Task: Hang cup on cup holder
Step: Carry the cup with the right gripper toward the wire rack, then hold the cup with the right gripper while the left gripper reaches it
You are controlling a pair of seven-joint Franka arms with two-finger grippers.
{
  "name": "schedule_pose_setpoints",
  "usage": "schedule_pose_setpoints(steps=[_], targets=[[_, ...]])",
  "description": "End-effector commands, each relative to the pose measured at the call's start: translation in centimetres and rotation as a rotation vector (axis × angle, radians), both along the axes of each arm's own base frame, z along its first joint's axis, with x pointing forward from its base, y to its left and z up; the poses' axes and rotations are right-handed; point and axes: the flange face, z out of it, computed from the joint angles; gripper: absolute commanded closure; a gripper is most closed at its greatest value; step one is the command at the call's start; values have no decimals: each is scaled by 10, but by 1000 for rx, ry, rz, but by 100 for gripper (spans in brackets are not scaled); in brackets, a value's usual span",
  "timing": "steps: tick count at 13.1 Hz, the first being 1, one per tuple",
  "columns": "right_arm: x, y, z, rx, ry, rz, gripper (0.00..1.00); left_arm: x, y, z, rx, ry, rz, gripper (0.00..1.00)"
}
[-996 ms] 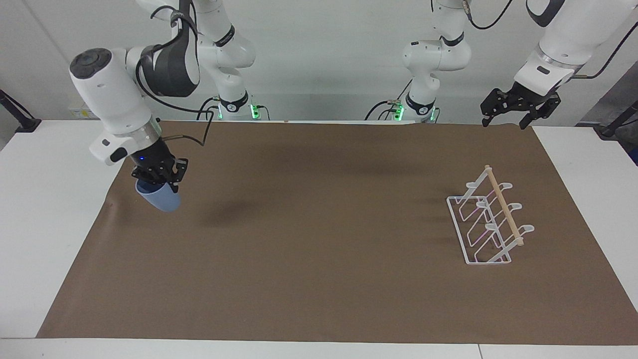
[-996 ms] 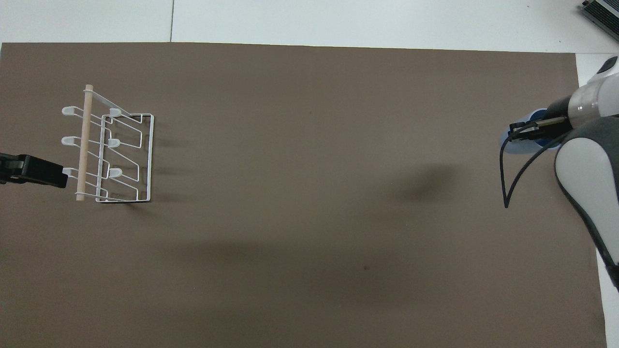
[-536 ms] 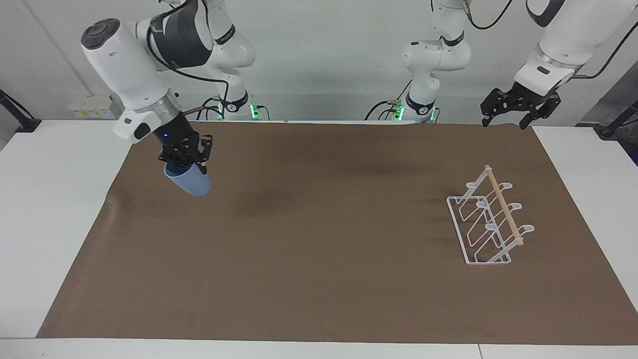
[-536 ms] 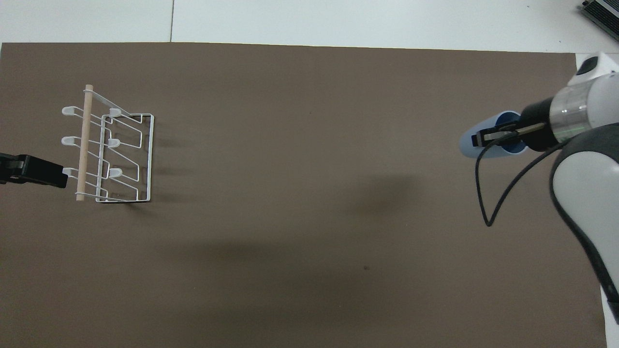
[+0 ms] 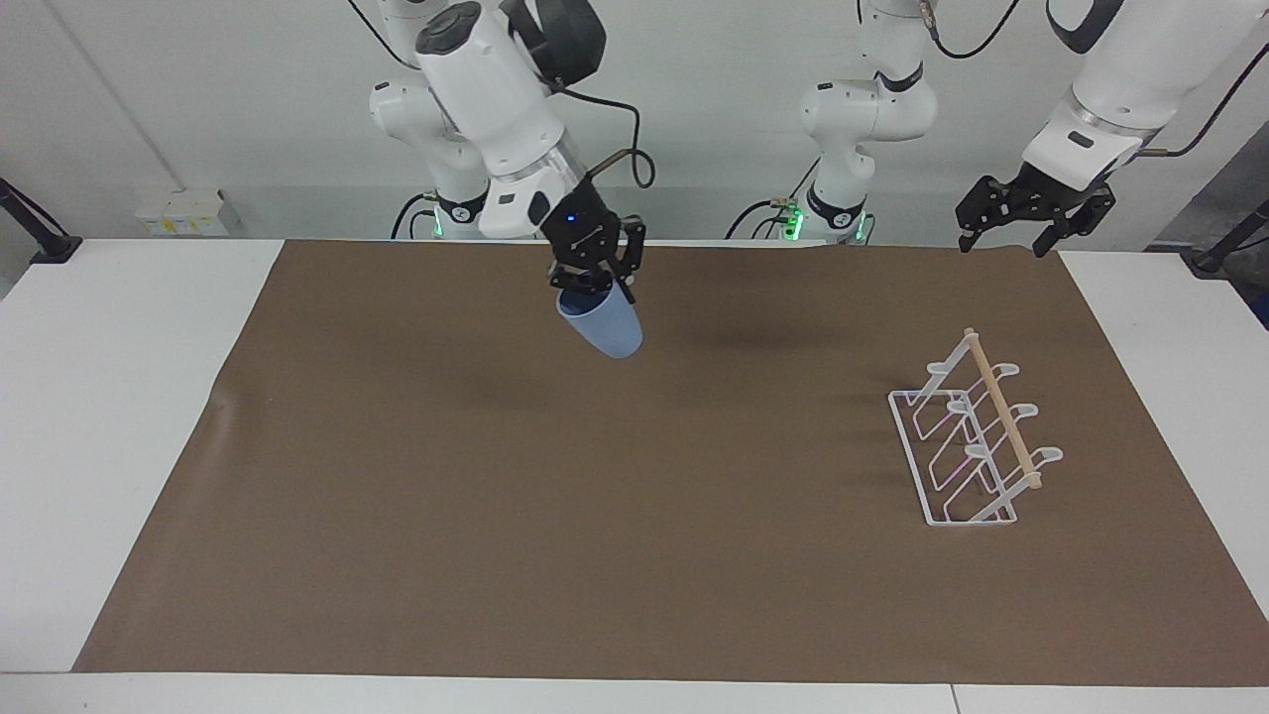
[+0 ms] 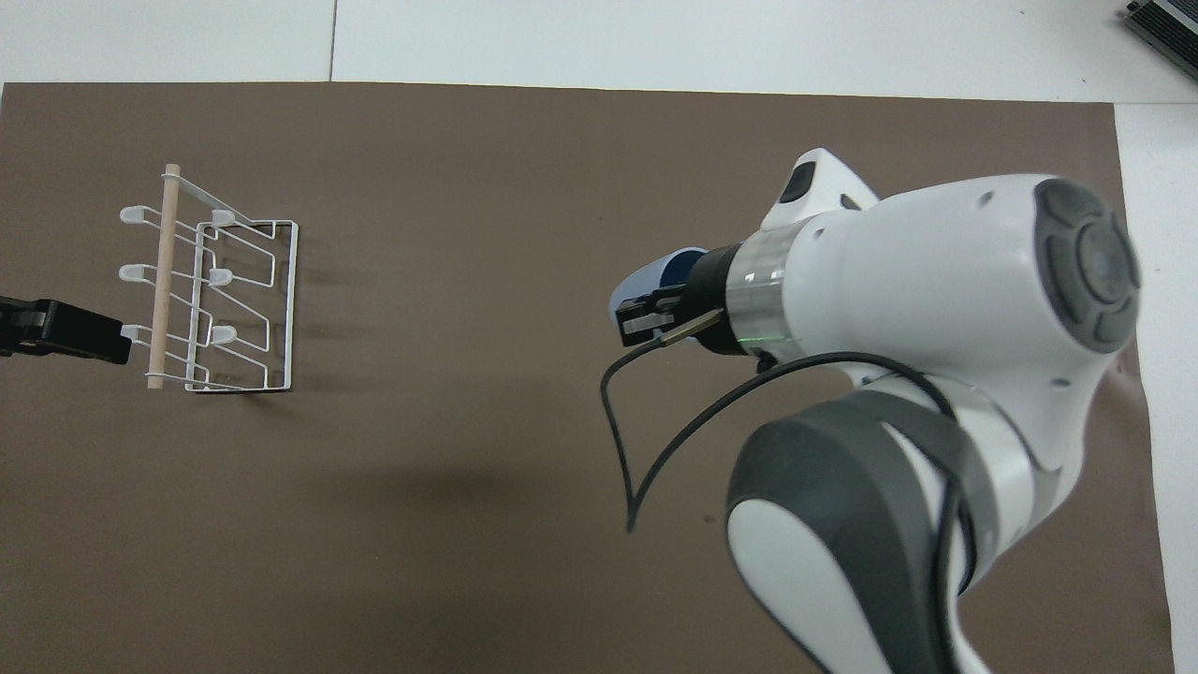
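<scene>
My right gripper (image 5: pixel 595 283) is shut on the rim of the light-blue cup (image 5: pixel 605 325) and holds it tilted in the air over the middle of the brown mat. In the overhead view the cup (image 6: pixel 648 278) shows just past the right gripper (image 6: pixel 646 318). The white wire cup holder (image 5: pixel 972 441) with its wooden dowel stands on the mat toward the left arm's end; it also shows in the overhead view (image 6: pixel 225 295). My left gripper (image 5: pixel 1031 213) (image 6: pixel 65 329) waits open and empty in the air, over the mat's edge beside the holder.
The brown mat (image 5: pixel 595 516) covers most of the white table (image 5: pixel 99 397). A black cable loop (image 6: pixel 627 449) hangs from the right arm's wrist above the mat.
My right arm has carried the cup from the right arm's end of the mat to over its middle, toward the cup holder. The left arm has not moved.
</scene>
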Motion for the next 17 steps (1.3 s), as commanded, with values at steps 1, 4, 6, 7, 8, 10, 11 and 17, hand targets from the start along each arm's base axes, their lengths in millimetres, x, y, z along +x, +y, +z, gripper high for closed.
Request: schedule_pose_setpoints(steps=[1, 4, 6, 7, 8, 10, 11, 17], targets=[[-18, 31, 6, 84, 28, -44, 100, -9, 4, 2, 10, 9, -16, 0], [-28, 48, 12, 174, 61, -51, 100, -13, 1, 0, -10, 34, -102, 0], [-35, 61, 16, 198, 43, -42, 100, -12, -5, 0, -45, 29, -252, 0], [-35, 61, 16, 198, 42, -40, 100, -13, -11, 0, -69, 25, -379, 0], [-34, 61, 17, 199, 39, -40, 100, -13, -15, 0, -101, 13, -508, 0], [-34, 60, 16, 199, 35, -42, 100, -13, -24, -3, -162, -22, -765, 0], [-31, 56, 13, 197, 41, -54, 100, -17, -29, -8, -204, -31, -859, 0], [-11, 32, 3, 208, 128, -221, 100, -36, -63, -34, -375, -217, -1062, 0]])
